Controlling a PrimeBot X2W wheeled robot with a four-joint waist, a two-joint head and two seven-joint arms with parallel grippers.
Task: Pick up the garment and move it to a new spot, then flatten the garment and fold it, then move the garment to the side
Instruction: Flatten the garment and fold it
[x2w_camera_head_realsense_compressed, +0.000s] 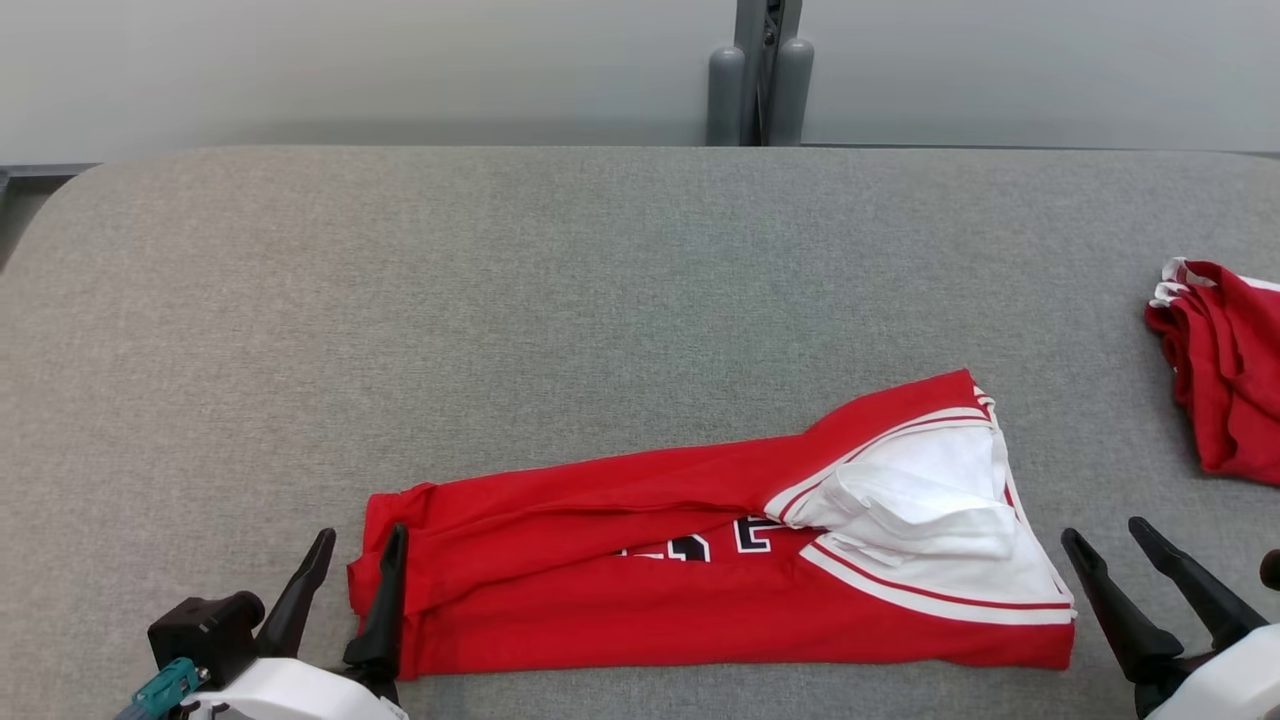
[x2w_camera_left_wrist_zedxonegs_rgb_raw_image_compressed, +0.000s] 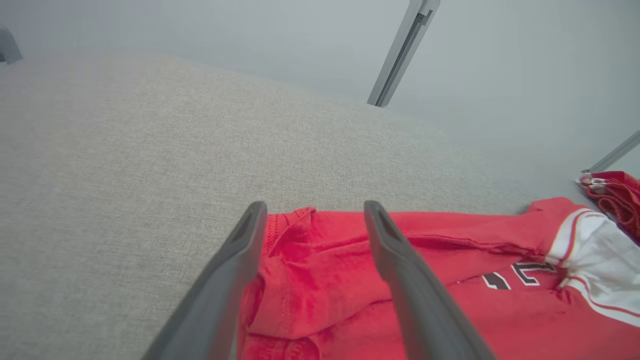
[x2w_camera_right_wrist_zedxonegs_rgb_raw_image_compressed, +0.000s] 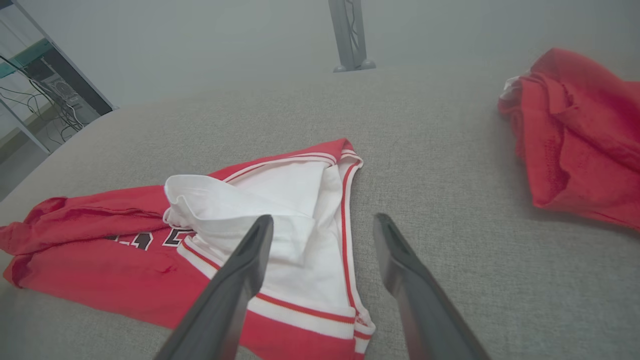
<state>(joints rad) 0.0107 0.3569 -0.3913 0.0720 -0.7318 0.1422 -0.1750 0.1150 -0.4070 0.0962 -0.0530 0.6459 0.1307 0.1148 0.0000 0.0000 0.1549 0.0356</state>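
Observation:
A red garment (x2w_camera_head_realsense_compressed: 620, 560) with a white panel, red stripes and dark lettering lies folded into a long band near the front edge of the grey table (x2w_camera_head_realsense_compressed: 500, 280). My left gripper (x2w_camera_head_realsense_compressed: 358, 562) stands open at the band's left end, one finger over the red cloth (x2w_camera_left_wrist_zedxonegs_rgb_raw_image_compressed: 320, 280) and one over the bare table. My right gripper (x2w_camera_head_realsense_compressed: 1108, 535) is open just off the band's right end, empty; in the right wrist view the white panel (x2w_camera_right_wrist_zedxonegs_rgb_raw_image_compressed: 280, 210) lies beside its left finger (x2w_camera_right_wrist_zedxonegs_rgb_raw_image_compressed: 235, 290).
A second red garment (x2w_camera_head_realsense_compressed: 1225, 370) lies crumpled at the table's right edge, also seen as a red heap (x2w_camera_right_wrist_zedxonegs_rgb_raw_image_compressed: 575, 135) in the right wrist view. A grey post (x2w_camera_head_realsense_compressed: 760, 70) stands behind the table's far edge. The table's far left is bare.

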